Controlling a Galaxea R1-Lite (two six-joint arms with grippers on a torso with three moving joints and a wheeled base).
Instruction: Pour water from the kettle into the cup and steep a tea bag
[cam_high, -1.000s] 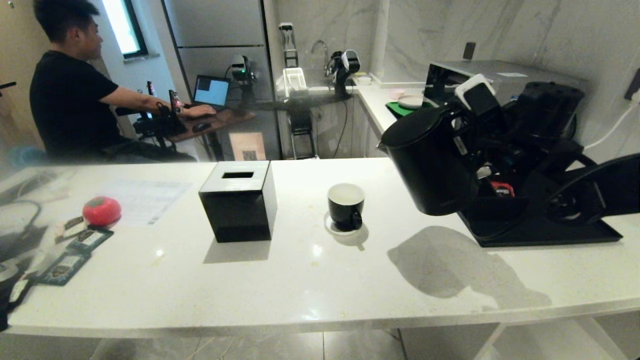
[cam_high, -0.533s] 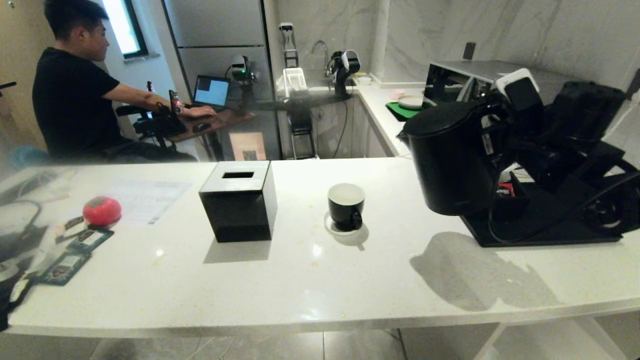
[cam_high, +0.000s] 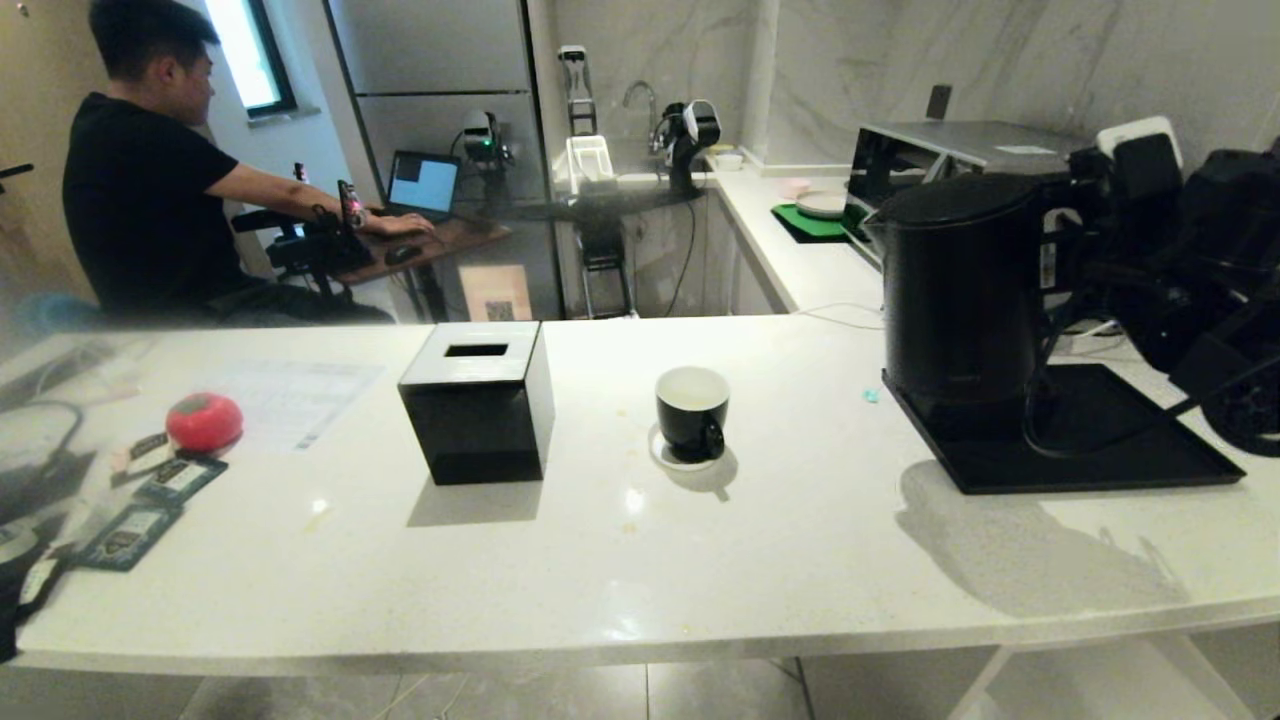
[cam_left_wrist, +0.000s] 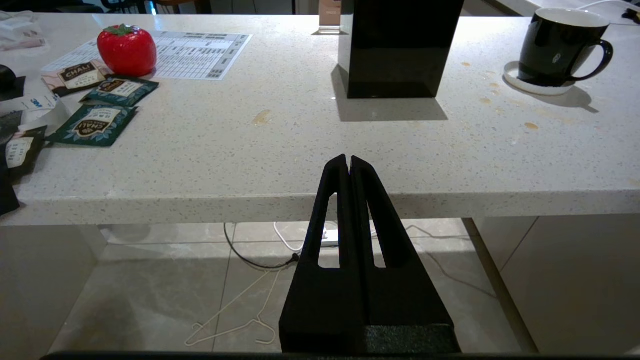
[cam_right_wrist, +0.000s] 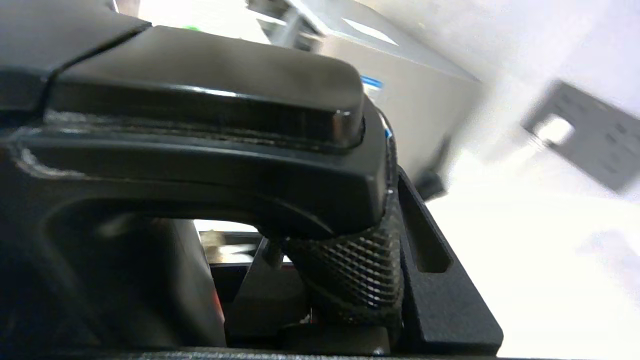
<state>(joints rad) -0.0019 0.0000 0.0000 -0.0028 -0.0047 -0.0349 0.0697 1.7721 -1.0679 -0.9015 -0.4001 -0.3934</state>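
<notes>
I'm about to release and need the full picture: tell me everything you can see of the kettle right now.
The kettle is a tall matte black jug with a flat lid and a short spout facing the cup side. It is held upright above the black tray, on the counter's right. The right gripper is shut on its loop handle, its textured fingers pressed against the grip. The right arm's cable trails beside it.

Black kettle (cam_high: 958, 300) upright, black cup (cam_high: 692, 411) apart

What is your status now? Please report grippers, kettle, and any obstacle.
Right gripper shut on kettle handle, kettle upright over black tray. Left gripper shut, parked below counter edge. Cup on coaster, apart from kettle; nothing between them.
</notes>
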